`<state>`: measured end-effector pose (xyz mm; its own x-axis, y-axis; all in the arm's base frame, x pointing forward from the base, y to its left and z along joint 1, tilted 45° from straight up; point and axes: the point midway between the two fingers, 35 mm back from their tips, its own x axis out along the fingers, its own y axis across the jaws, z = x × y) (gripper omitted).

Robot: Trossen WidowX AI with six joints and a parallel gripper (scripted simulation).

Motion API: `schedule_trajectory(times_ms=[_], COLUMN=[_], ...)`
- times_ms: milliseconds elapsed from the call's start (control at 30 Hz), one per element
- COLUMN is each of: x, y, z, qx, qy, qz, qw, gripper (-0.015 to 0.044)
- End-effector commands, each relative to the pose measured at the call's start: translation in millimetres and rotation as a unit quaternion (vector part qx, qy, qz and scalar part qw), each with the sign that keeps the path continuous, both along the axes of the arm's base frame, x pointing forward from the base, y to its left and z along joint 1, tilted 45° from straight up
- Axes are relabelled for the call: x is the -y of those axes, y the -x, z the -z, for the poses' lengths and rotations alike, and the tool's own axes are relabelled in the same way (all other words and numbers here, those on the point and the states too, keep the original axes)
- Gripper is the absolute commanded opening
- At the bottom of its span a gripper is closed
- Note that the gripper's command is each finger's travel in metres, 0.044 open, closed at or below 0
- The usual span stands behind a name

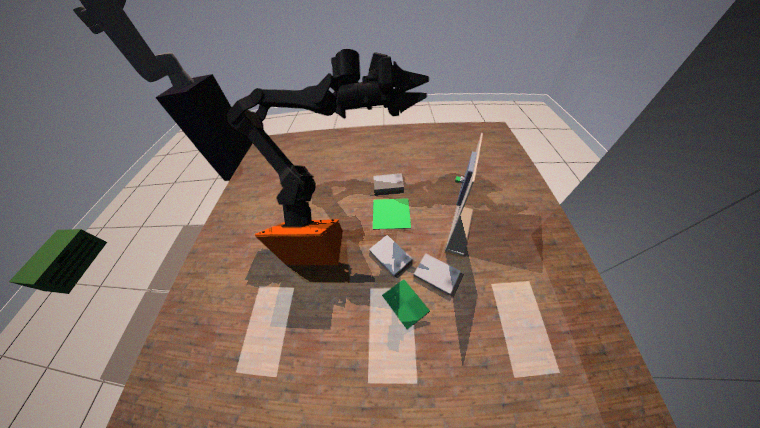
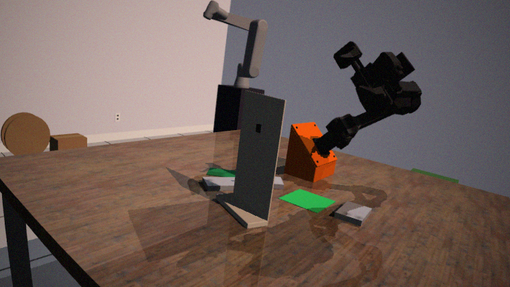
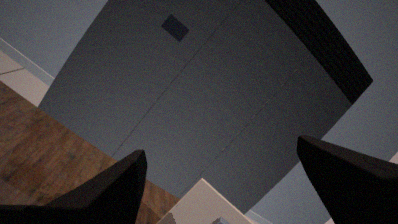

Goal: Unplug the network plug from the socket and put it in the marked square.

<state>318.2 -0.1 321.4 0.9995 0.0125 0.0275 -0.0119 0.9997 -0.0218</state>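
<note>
The upright panel (image 1: 463, 204) (image 2: 258, 167) stands on the table to the right of the middle. A small green plug (image 1: 458, 179) sticks out of its face towards the arm. The exterior view shows the panel's back with the dark socket hole (image 2: 258, 128); the plug is hidden there. The bright green marked square (image 1: 391, 213) (image 2: 307, 199) lies flat between the arm's base and the panel. My gripper (image 1: 423, 87) (image 3: 222, 151) is open and empty, high above the table, up and left of the panel's top. The panel's cream top edge (image 3: 202, 202) shows low in the wrist view.
The arm's orange base (image 1: 300, 241) (image 2: 309, 153) stands left of the square. Grey flat blocks (image 1: 388, 183) (image 1: 390, 255) (image 1: 438, 273) and a dark green block (image 1: 405, 303) lie around the square and the panel's foot. A dark cabinet (image 1: 204, 122) stands behind the table.
</note>
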Motion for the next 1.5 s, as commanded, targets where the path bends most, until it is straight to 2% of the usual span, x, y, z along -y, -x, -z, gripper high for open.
schedule_trajectory(times_ms=[0, 267, 300, 867, 1467], x=[0, -5, -5, -16, -25], y=[0, -3, -3, -2, 8], z=[0, 20, 23, 70, 117], qx=[0.000, -0.007, -0.008, -0.024, -0.036], qy=[-0.003, -0.129, -0.146, -0.426, -0.681], qz=[0.000, -0.004, -0.004, -0.006, 0.001], qw=[1.000, 0.992, 0.989, 0.904, 0.731], gripper=[0.0374, 0.0164, 0.0156, 0.0156, 0.0156])
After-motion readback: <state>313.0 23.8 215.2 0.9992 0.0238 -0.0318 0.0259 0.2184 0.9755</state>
